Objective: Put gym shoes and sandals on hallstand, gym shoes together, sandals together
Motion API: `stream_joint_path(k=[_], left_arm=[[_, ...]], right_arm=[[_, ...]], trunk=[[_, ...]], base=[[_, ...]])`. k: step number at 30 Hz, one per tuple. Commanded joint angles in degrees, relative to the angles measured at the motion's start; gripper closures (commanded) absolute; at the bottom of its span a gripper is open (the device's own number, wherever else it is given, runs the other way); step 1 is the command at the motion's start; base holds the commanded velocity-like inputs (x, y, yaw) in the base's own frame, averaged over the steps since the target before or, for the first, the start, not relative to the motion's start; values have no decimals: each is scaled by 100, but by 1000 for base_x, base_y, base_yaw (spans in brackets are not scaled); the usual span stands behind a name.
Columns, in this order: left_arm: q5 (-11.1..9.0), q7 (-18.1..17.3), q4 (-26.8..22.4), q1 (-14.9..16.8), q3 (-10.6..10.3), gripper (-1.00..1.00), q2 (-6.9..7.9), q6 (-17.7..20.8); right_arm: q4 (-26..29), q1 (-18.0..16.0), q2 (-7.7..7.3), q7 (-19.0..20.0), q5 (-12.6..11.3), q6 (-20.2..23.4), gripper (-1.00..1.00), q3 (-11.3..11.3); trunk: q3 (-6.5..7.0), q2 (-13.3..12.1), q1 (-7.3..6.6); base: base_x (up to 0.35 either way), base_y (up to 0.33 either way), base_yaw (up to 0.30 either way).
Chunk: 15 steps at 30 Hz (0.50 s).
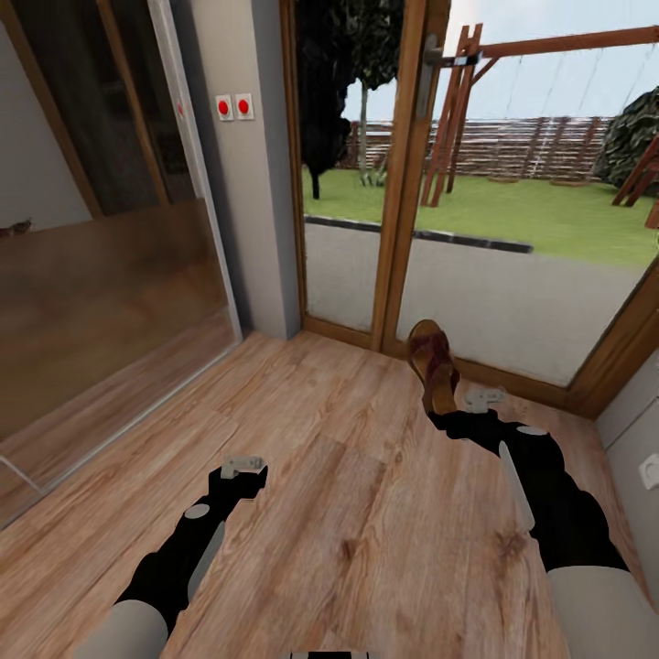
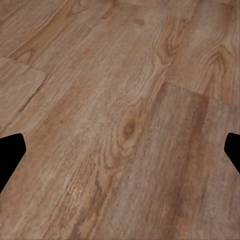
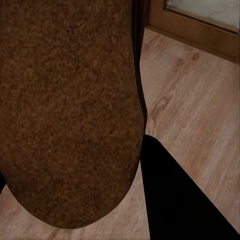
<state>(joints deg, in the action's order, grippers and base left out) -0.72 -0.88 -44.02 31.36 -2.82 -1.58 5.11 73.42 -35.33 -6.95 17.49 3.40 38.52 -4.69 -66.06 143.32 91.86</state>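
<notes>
Wood-plank corridor floor [image 1: 348, 476] runs up to a glass door [image 1: 513, 275] with a yard beyond. One sandal [image 1: 432, 361] counted, strap side up, lifted near the door frame, heel end clamped in the right gripper [image 1: 448, 412]. Right wrist view: its cork sole [image 3: 70, 110] close up, one black finger [image 3: 175, 200] beside it, the other just showing at the left edge. Left gripper [image 1: 243, 469] holds nothing, fingers [image 2: 10, 155] apart over bare planks.
</notes>
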Motion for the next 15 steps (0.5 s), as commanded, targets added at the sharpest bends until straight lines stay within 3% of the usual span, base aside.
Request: stream_joint_path(k=[1, 7, 15], left_arm=[[-7, -9, -10, 1, 1, -100, 0, 34], [-7, -9, -10, 2, 1, -100, 0, 34], [-7, -9, -10, 2, 1, -100, 0, 34]], right_arm=[[6, -2, 1, 21, 23, 33, 100, -7], [6, -3, 1, 21, 20, 33, 100, -5], [6, -1, 1, 22, 22, 33, 100, -7]], trunk=[[27, 0, -3], [216, -8, -19], [434, -326, -193]], base=[[0, 0, 0], [0, 0, 0], [0, 0, 0]])
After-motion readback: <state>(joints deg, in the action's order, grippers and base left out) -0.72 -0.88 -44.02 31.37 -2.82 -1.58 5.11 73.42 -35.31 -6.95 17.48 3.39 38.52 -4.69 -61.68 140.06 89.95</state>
